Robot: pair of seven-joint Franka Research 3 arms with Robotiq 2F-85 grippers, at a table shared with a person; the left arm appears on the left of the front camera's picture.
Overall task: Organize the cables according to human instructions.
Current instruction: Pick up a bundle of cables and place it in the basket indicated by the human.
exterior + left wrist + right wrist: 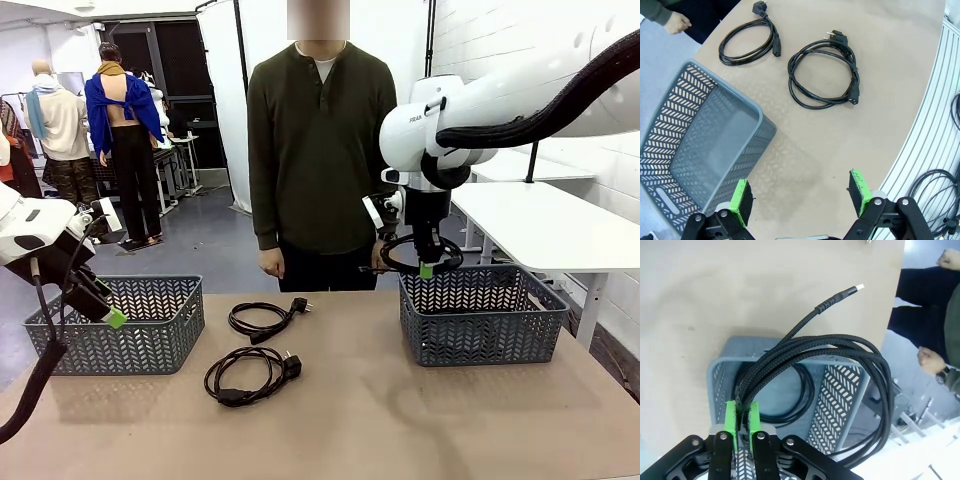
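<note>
Right gripper (742,414) is pinching the braided cable (840,344) by its bunched strands; it is sagging, seemingly light and limp. Left gripper (800,195) is hanging spread.

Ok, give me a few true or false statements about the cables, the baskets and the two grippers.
1. The right gripper is shut on a braided black cable above the right basket. True.
2. The left gripper grips a power cord. False: it is open and holds nothing.
3. Two coiled power cords lie on the table between the baskets. True.
4. The right basket has no cable inside. False: a black coil lies in it.
</note>
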